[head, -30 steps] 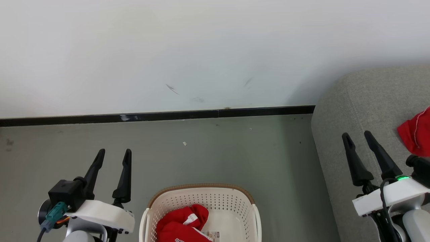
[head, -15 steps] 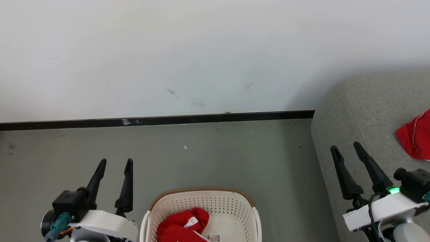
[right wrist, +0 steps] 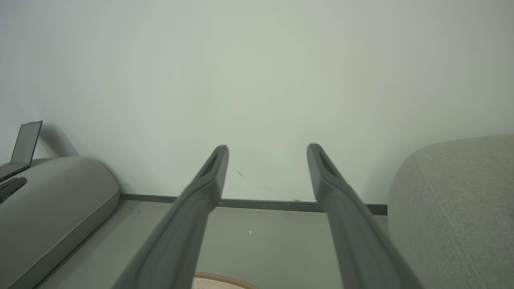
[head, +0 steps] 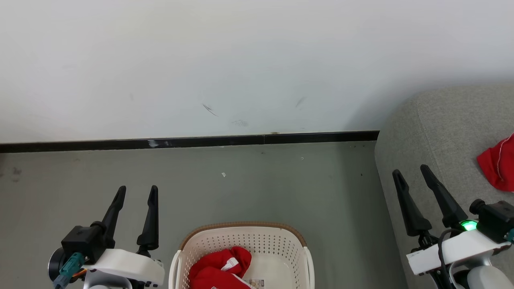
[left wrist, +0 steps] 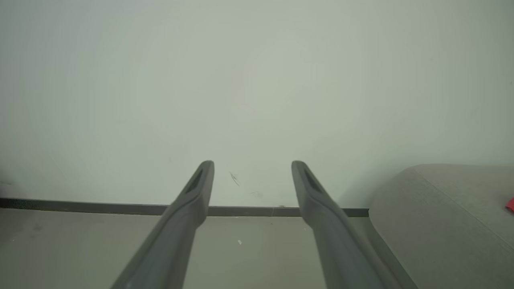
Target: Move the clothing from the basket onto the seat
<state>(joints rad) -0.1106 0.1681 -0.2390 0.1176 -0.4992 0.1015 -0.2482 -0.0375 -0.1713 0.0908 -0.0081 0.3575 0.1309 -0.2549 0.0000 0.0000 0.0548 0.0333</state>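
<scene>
Inside cream basket (head: 297,251), crumpled red clothing (head: 219,269), white trim

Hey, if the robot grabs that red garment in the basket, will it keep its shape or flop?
Probably floppy: the red garment lies crumpled in folds in the basket, so it should sag and drape from a pinch. Likely light for its bulk, since it looks like thin fabric. It could trail against the basket wall when lifted.

Home-like room — grey seat (head: 441,132), laundry basket (head: 241,225), white wall (head: 241,60), laptop (right wrist: 24,144)
</scene>
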